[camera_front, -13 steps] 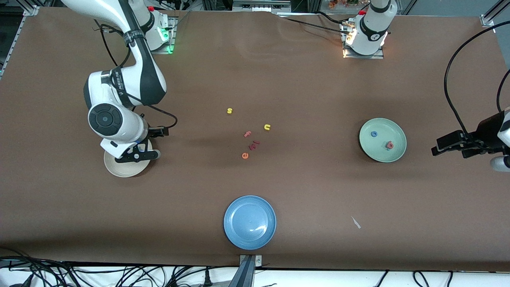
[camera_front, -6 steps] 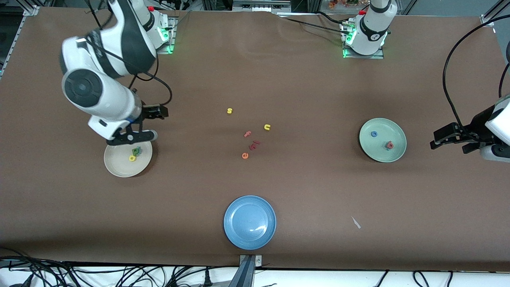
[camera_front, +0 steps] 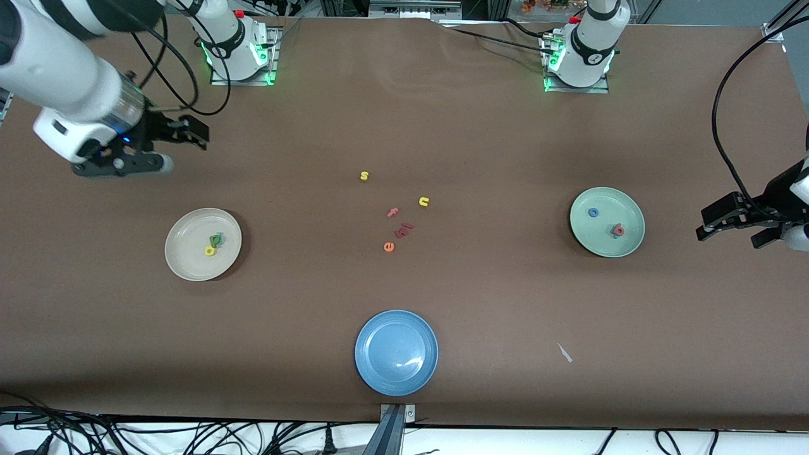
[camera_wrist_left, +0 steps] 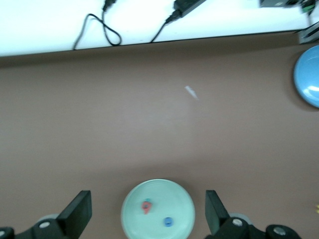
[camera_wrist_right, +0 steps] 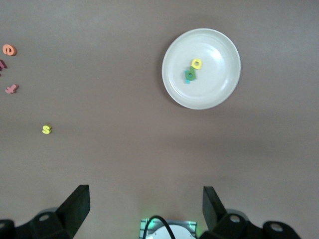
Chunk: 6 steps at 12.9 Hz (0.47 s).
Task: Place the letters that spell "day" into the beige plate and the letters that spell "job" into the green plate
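Note:
The beige plate (camera_front: 186,259) (camera_wrist_right: 219,87) lies toward the right arm's end of the table. It holds a yellow letter (camera_front: 210,251) (camera_wrist_right: 197,63), a green one (camera_front: 217,239) (camera_wrist_right: 190,74) and a teal one (camera_wrist_right: 187,81), bunched together. The green plate (camera_front: 597,243) (camera_wrist_left: 132,206) toward the left arm's end holds a blue "o" (camera_front: 593,213) (camera_wrist_left: 168,222) and a red "b" (camera_front: 618,230) (camera_wrist_left: 146,205) lying on a teal letter. My right gripper (camera_front: 183,150) (camera_wrist_right: 144,209) hangs open and empty, high above the table between its base and the beige plate. My left gripper (camera_front: 730,235) (camera_wrist_left: 147,214) is open and empty over the table's end, beside the green plate.
Loose letters lie mid-table: a yellow "s" (camera_front: 364,175) (camera_wrist_right: 46,129), a yellow "u" (camera_front: 423,201), a reddish "f" (camera_front: 393,212), an orange "e" (camera_front: 389,247) and dark red pieces (camera_front: 402,231). A blue plate (camera_front: 379,373) sits near the front edge, and a white scrap (camera_front: 564,352) lies beside it.
My right arm has risen off the beige plate and swung toward its own end of the table, uncovering the letters in the plate. My left gripper has shifted slightly beside the green plate.

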Available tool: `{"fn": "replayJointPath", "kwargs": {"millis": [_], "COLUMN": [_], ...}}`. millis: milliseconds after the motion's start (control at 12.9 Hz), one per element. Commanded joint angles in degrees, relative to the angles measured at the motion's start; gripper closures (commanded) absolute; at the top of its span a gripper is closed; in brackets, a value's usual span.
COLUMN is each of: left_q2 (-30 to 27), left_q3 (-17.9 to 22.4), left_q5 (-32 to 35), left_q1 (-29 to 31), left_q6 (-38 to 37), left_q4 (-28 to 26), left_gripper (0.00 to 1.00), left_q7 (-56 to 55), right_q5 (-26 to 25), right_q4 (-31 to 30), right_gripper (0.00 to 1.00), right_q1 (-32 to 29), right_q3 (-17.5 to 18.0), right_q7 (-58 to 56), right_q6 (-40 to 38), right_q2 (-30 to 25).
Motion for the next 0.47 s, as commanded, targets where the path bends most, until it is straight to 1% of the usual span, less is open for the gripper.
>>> {"fn": "replayJointPath", "kwargs": {"millis": [0,78,233,389], "left_q2": [-1.2,-1.3,-0.4,0.4], "left_q3": [-1.7,-1.8,-2.1,-2.1], "left_q5": [7.4,7.2,4.6,3.8], "left_q1": [-1.2,-1.2,-1.0,-0.6], "left_q6": [-2.7,-3.2,-3.4,-3.4], "left_q4": [2.8,3.2,1.8,1.8], "left_gripper": [0.00,0.00,0.00,0.00], "left_q7": [0.1,-0.1,-2.9,-4.4], "right_q5": [-0.4,0.2,0.3,0.2], "right_q4": [-1.1,-1.1,-1.1,-1.1], "right_gripper": [0.00,0.00,0.00,0.00], "right_q1": [-1.5,-2.4,-4.1,-5.4], "right_q3": [-1.2,-2.5,-2.8,-2.8], "right_q7": [-2.2,-2.3,-2.6,-4.2], "right_q6": [-1.0,-1.0,-0.8,0.2], "right_q2": [-2.3,-2.8,-3.1,-2.9]}}
